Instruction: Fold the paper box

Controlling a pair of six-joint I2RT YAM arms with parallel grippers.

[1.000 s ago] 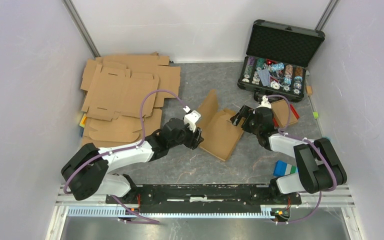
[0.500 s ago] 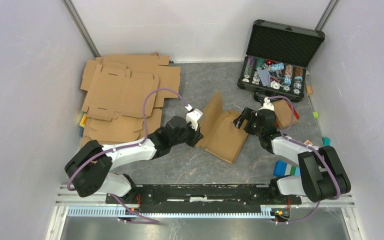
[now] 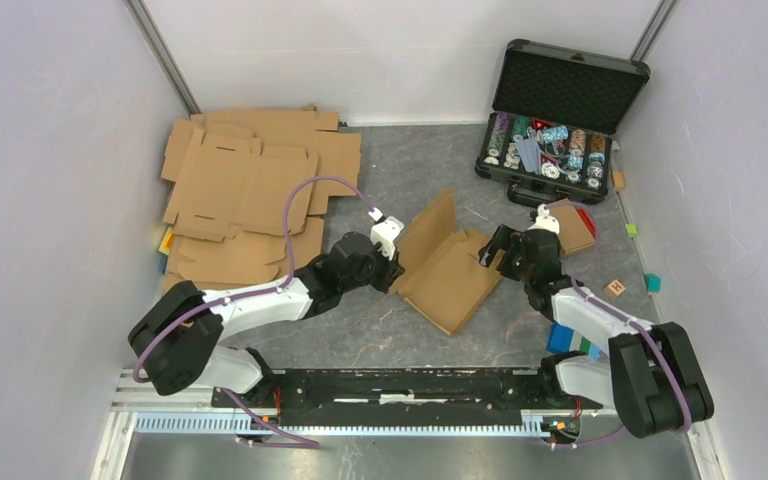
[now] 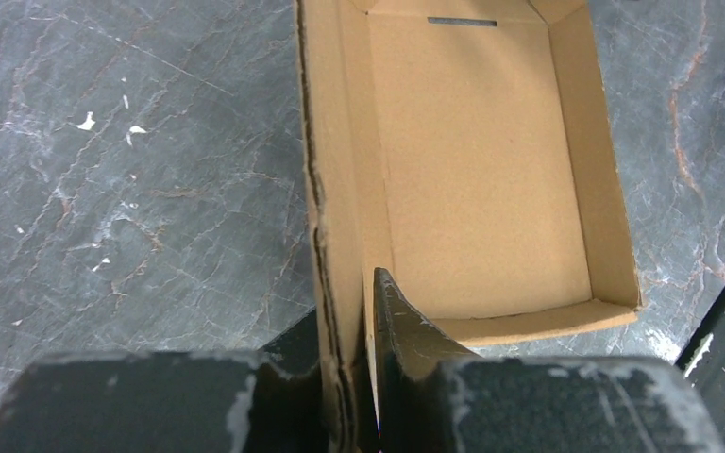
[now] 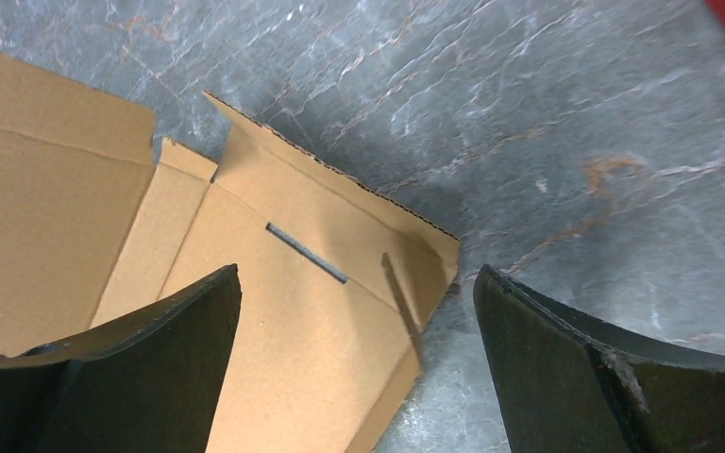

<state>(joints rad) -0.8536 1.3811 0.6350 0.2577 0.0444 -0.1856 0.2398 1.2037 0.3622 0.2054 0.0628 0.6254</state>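
Two grippers attend the paper box point(image 3: 450, 278) in the middle of the table point(image 3: 410, 160): the left gripper point(image 4: 347, 316) pinches its left wall, likely to anchor it, while the right gripper point(image 5: 357, 274) hangs wide open above its right-hand flaps.

The worktop point(image 3: 400, 160) is a dark grey slab with a stone look, crossed by pale veins, a few rust-tinted streaks and small white flecks. Three plain walls close it in. The back wall point(image 3: 400, 50) rises from its far edge, the left wall point(image 3: 50, 200) and the right wall point(image 3: 730, 150) from its sides, all matt white with a faint lilac cast. A slim metal post stands at the worktop's far-left corner point(image 3: 165, 60) and another at its far-right corner point(image 3: 655, 28). A ribbed aluminium rail point(image 3: 340, 424) runs along its near edge. The light is soft and even, with only faint shadows on the worktop.
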